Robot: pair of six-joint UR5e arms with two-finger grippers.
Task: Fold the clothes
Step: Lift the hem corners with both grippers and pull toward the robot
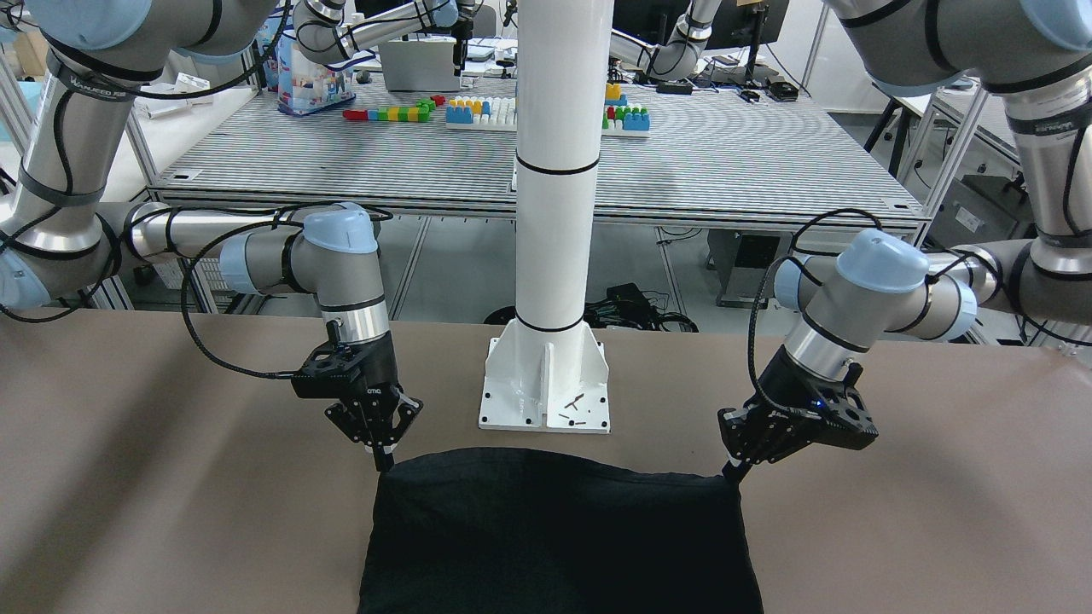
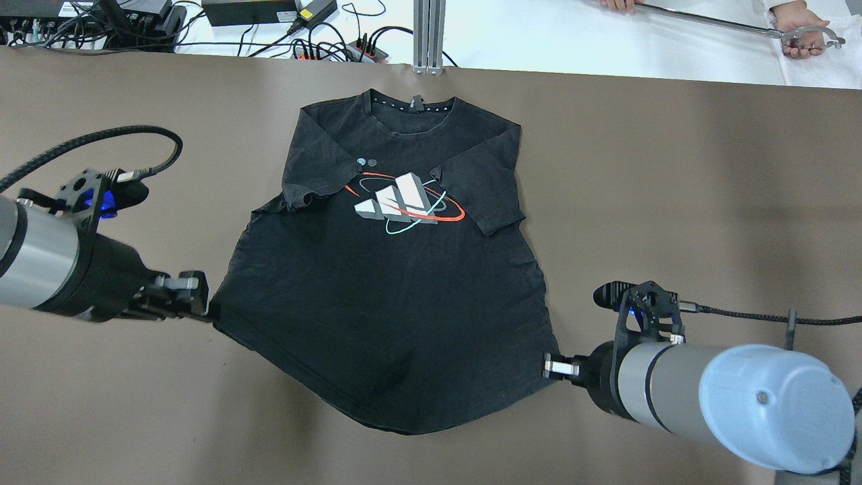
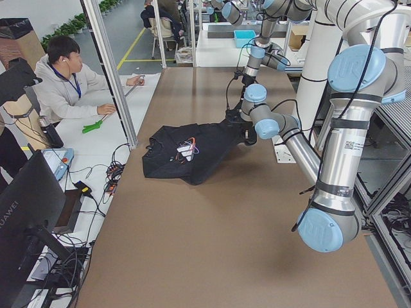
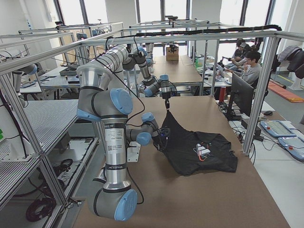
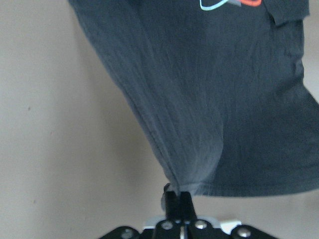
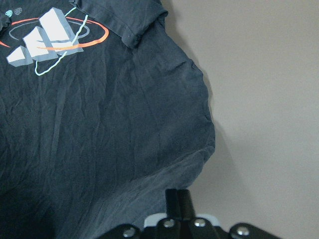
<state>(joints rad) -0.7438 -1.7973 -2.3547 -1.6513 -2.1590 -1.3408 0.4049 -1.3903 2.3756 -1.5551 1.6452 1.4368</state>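
The clothes are one black T-shirt (image 2: 397,283) with a white, red and teal chest print (image 2: 404,202), lying front up on the brown table, collar at the far side and both sleeves folded in over the chest. My left gripper (image 2: 209,311) is shut on the hem's left corner, and the shirt (image 5: 219,99) hangs up into the closed fingertips (image 5: 172,196). My right gripper (image 2: 549,367) is shut on the hem's right corner (image 6: 197,164). From the front, both grippers, right (image 1: 384,463) and left (image 1: 732,472), hold the hem edge (image 1: 554,465) raised and stretched between them.
A white pillar (image 1: 553,213) on a bolted base plate (image 1: 546,401) stands just behind the raised hem on the robot's side. Cables and power strips (image 2: 269,20) line the far edge. A person's hands hold a grabber tool (image 2: 798,40) at the far right.
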